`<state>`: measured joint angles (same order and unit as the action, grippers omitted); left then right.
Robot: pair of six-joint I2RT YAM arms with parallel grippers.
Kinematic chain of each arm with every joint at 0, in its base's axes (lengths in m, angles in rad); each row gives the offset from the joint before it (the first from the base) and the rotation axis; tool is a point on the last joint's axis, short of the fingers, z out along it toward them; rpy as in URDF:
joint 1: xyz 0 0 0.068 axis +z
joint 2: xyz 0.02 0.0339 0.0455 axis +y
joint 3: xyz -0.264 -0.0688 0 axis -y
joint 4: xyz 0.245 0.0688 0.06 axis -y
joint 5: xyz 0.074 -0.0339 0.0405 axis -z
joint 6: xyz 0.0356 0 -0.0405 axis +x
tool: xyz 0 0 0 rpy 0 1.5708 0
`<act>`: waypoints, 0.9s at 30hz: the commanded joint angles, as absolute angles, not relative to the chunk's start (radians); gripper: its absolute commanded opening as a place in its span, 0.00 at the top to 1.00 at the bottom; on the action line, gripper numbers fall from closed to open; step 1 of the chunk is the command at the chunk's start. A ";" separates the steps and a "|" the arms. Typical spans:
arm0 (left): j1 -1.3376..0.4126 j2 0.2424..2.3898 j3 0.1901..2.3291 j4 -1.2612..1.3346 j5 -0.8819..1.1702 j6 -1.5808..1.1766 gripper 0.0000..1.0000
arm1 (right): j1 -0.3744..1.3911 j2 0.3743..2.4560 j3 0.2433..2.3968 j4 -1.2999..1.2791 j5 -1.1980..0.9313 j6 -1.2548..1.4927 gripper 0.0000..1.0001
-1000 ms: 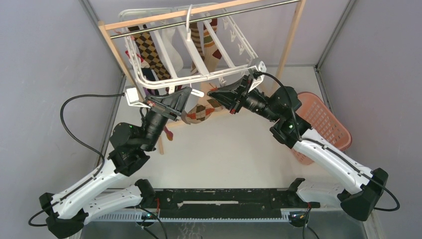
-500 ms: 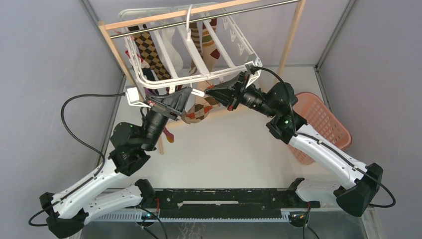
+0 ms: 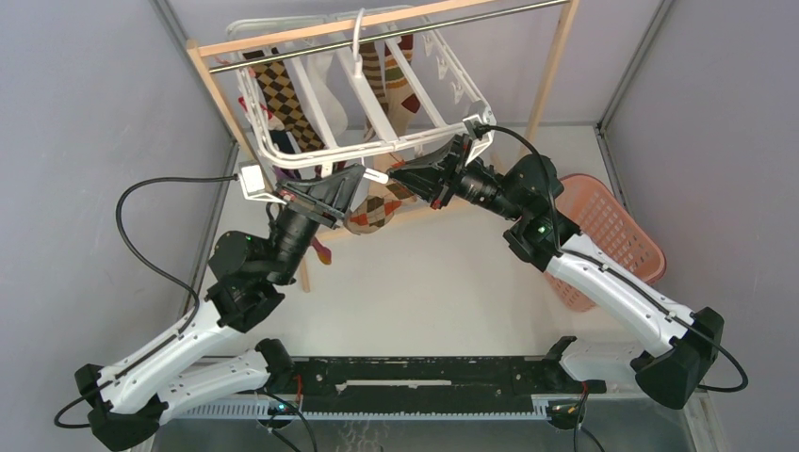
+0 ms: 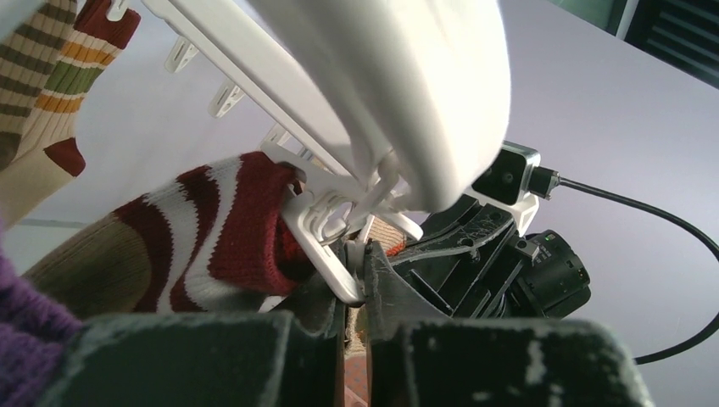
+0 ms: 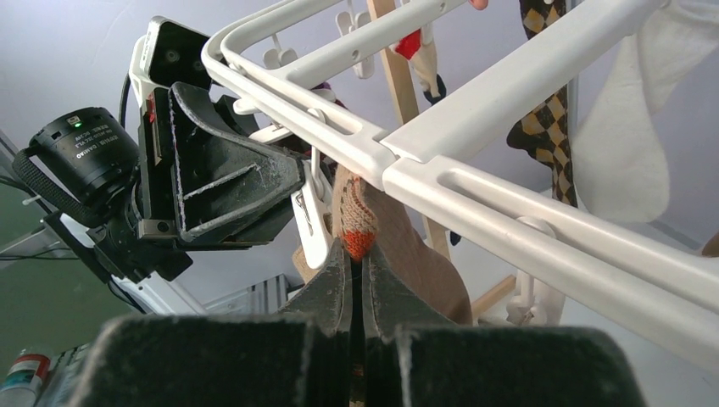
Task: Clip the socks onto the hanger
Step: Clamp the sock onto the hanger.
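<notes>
— Left gripper point(image 4: 356, 287) first?
— Nearly together, only a slit. Pinched on the lower end of a clip point(image 4: 326, 233) under the hanger point(image 4: 237, 59), centre of the wrist frame.
— And the right gripper point(image 5: 358, 251)?
— Pressed tight on the orange tip of a sock point(image 5: 403, 250), lower middle of its own frame, just beside that same clip.
— Anything more from overhead?
— Only the layout. Hanger hooked on the rack point(image 3: 547, 85) at top centre, both grippers met under the near rail with the sock between them, and a basket point(image 3: 617, 231) at right. No reading the jaws from up there.
— Extra from the left wrist?
— A red-and-white cuff point(image 4: 229, 220) against the clip, left of centre. A striped sock point(image 4: 51, 85) upper left and a purple sock point(image 4: 21, 339) lower left. Cannot tell whether that cuff belongs to the held sock.
— And from the right wrist?
— An argyle sock point(image 5: 547, 119) hanging at upper right, with the left gripper filling the left half.
</notes>
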<state>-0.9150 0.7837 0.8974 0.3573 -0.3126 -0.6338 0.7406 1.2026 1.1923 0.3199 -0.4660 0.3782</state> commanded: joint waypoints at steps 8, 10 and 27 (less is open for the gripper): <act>-0.916 0.793 0.882 0.285 -0.243 -0.596 0.72 | 0.739 1.203 1.238 0.394 -0.489 0.400 1.00; -0.916 0.788 0.881 0.279 -0.245 -0.592 0.67 | 0.739 1.203 1.238 0.393 -0.489 0.401 1.00; -0.916 0.746 0.853 0.250 -0.289 -0.585 0.21 | 0.739 1.193 1.226 0.347 -0.400 0.369 0.49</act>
<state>-0.9142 0.7650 0.8803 0.2466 -0.2802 -0.6025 0.7353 1.2091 1.1927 0.3344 -0.4530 0.3878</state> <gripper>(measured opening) 0.755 0.425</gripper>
